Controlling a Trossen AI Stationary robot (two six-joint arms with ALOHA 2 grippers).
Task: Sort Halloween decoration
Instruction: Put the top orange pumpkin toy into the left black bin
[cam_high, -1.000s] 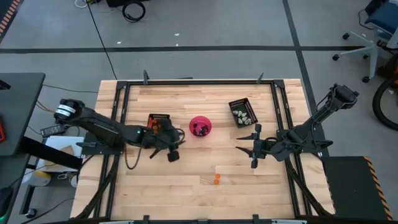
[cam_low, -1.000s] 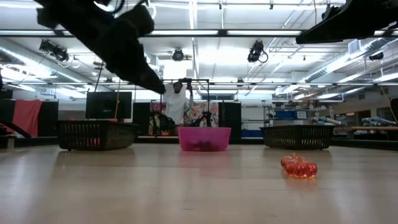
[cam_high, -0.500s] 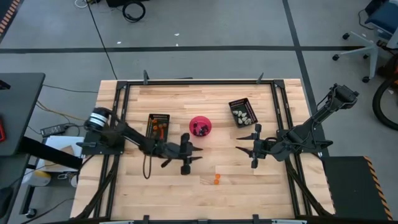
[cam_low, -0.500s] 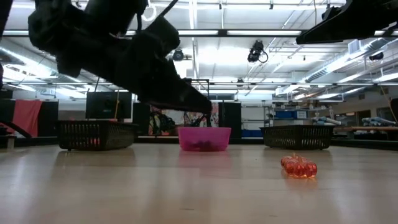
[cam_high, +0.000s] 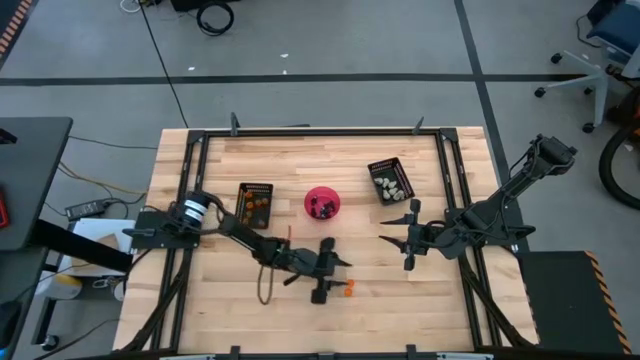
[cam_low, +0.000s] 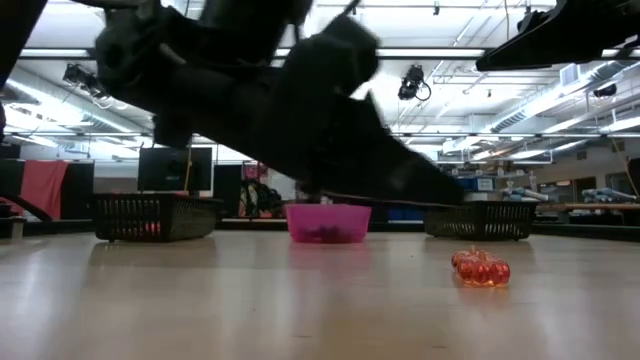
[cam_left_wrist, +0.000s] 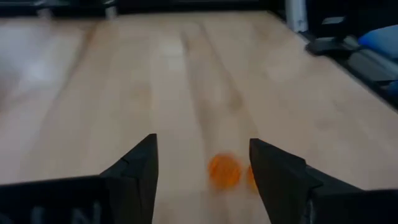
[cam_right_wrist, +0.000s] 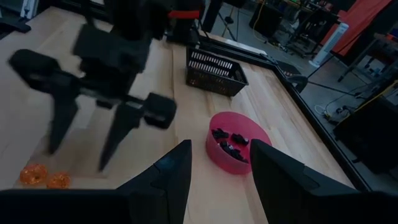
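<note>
Fingers of the left gripper (cam_high: 343, 267) stand wide just beside the orange trinkets (cam_high: 349, 288) lying loose on the bench (cam_high: 420, 305); lower squarely over one (they touch). Right gripper (cam_high: 392, 237) waits, spread.

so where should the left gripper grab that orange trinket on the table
Best guess: come straight down on the orange trinket from above. It lies low on the bare wood, apparently two rounded lobes side by side. Pinch across one lobe's narrow width, or across the pair's waist. The left gripper is open beside it, and in its wrist view the trinket sits between the fingers.
</note>
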